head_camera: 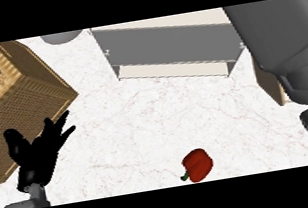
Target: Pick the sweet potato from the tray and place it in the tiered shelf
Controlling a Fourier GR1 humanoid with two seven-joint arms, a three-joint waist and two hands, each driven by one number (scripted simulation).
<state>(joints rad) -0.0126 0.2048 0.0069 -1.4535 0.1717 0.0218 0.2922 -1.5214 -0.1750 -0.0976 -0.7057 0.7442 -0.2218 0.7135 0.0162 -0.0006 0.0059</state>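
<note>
So the sweet potato itself doesn't show anywhere here, which makes the handling talk a bit of guesswork. The right arm [295, 53] is a big grey forearm filling the right side, stretched toward the top right, and its hand is out of sight, so no telling whether those fingers are clamped on the potato or not. A sliver of tan tray [269, 82] peeks out under that arm, and the potato may well be hidden there. The left hand [39, 152] rests at the lower left with fingers [59, 122] spread and released, holding nothing, just beside the wicker basket [7, 99]. The tiered shelf [170, 47] sits well up and to the right of those fingers, and a red bell pepper [197, 165] lies on the marble surface [152, 121] down and to their right. My guess for the potato: dense, stiff, rough-skinned, not fragile, tapered ends, so wrap it across the fat middle.
</note>
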